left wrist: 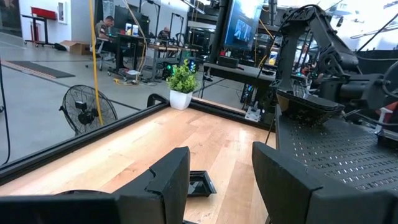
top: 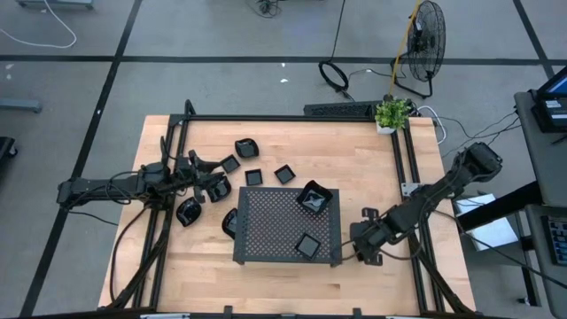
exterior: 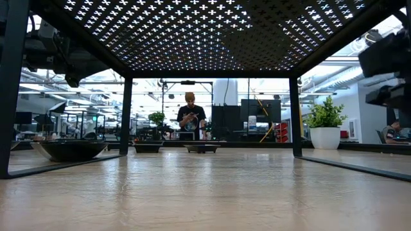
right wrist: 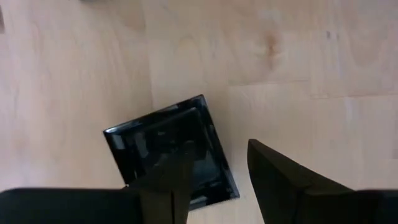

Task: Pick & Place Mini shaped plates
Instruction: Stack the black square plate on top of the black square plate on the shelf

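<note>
Several small glossy black plates lie on the wooden table left of and behind the dark perforated tray [top: 266, 232], among them a square one [top: 253, 177] and a round one [top: 189, 213]. An angular plate [top: 314, 197] and a small square plate [top: 307, 245] rest on the tray. My left gripper [top: 211, 180] is open and empty among the left plates, and a small square plate [left wrist: 199, 183] lies on the table ahead between its fingers. My right gripper [top: 361, 245] is open at the tray's right, pointing down over a square plate [right wrist: 165, 146] flat on the table. One finger [right wrist: 168, 180] is above that plate.
A black frame rail [top: 403, 168] borders the table. A potted plant [top: 392, 113] stands at the far right corner. The tray stands on legs [exterior: 126, 115], with plates [exterior: 67, 149] on the table beside it. A person [exterior: 191, 119] stands in the room beyond the table.
</note>
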{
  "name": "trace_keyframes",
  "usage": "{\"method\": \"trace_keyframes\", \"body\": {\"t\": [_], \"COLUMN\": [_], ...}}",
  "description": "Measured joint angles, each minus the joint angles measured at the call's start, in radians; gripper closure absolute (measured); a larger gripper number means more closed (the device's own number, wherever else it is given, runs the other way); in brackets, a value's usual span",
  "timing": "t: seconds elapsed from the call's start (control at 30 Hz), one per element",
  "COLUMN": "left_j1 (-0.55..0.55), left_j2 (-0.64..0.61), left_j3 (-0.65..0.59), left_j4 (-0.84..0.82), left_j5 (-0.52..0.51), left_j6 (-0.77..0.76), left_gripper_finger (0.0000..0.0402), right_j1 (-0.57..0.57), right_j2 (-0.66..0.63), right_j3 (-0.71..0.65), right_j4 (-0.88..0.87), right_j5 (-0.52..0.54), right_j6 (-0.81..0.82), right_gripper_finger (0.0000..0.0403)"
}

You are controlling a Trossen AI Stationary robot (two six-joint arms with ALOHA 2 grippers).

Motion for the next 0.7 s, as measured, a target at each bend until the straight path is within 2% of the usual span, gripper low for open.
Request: {"method": "trace_keyframes", "body": {"t": [0.27,0.57,0.7], "left_j1": [0.0,0.0,0.0], "left_j2": [0.0,0.0,0.0], "left_j3": [0.0,0.0,0.0], "left_j4": [0.0,0.0,0.0], "left_j5": [0.0,0.0,0.0], "left_j6": [0.0,0.0,0.0], "left_gripper_finger": [0.0224,0.0224,0.0224], "right_j1": [-0.005,-0.005,-0.006], "right_j2": [0.0,0.0,-0.006], "right_j3": [-0.034,-0.047,-0.047], "right_j4": [0.029,0.033,0.035], "right_j5": [-0.002,-0.005,-0.057], "right_j6": [-0.003,-0.005,-0.007], "right_gripper_finger": [0.0289,0.0363,0.0396]}}
